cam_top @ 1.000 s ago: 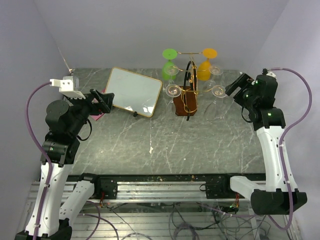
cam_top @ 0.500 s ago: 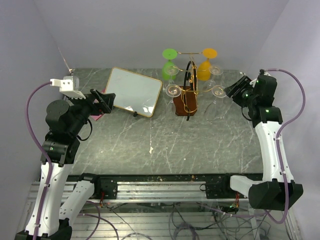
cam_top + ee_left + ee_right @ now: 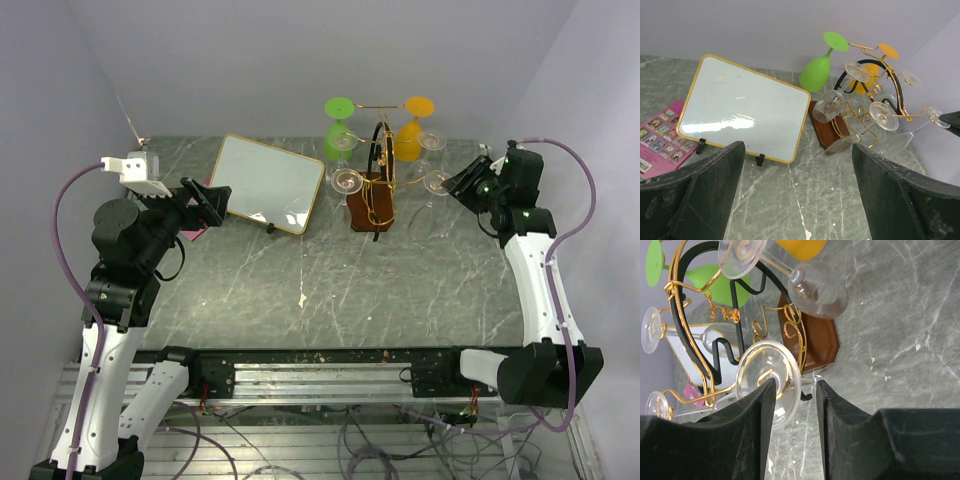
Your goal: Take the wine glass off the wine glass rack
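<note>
Right pincer (image 3: 796,390): jaws are sitting narrowly apart, straddling the clear wine glass (image 3: 760,370) at its stem beside the foot; whether they are pinching it, I cannot tell.
Left pincer (image 3: 796,150): gaping wide, carrying nothing, well apart from the wine glass rack (image 3: 821,134).
Wine glass: hanging by its foot in a gold arm on the rack's right side.
Handling: looking light, stiff, slick and brittle; I'd be holding the stem gently, sliding the foot out along the wire.
</note>
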Controlling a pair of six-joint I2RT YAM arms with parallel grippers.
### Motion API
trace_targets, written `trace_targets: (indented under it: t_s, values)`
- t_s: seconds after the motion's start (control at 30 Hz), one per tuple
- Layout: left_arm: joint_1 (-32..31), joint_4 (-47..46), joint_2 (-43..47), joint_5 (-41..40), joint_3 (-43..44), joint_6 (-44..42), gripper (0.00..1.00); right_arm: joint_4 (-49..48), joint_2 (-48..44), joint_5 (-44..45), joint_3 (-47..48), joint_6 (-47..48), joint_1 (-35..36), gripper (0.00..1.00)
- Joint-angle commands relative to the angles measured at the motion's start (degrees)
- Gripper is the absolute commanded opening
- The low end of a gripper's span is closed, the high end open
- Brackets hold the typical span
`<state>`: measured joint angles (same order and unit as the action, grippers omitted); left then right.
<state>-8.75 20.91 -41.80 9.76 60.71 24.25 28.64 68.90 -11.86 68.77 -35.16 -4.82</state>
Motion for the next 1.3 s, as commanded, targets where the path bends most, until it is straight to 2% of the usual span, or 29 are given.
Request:
trace_targets:
  t_s: [0.0, 0.27, 0.47, 0.77, 1.03, 1.27]
  values:
    - [-0.4, -1.1, 0.0, 1.5, 0.3, 0.2, 0.99, -1.8, 0.6, -1.1, -0.5, -0.4, -0.5, 0.37]
    - [-0.4, -0.9, 0.0, 1.3, 0.5, -0.1, 0.99, -2.0, 1.6, -1.1, -0.6, -0.9, -0.5, 0.34]
    - [-0.4, -0.7, -0.3, 1.5, 0.9, -0.2, 0.99, -1.7, 2.2, -1.3, -0.6, -1.4, -0.5, 0.19]
    - [-0.4, -0.4, -0.3, 1.6, 1.6, -0.1, 0.99, -0.2, 1.6, 0.4, 0.2, -2.0, -0.5, 0.08]
    - [-0.3, -0.6, -0.6, 1.9, 2.0, 0.1, 0.99, -0.1, -0.1, 1.4, 0.5, -7.5, -0.5, 0.0]
    - [-0.4, -0.1, -0.5, 1.7, 2.3, -0.1, 0.99, -0.1, -0.9, 1.7, 0.6, -12.7, -0.5, 0.0]
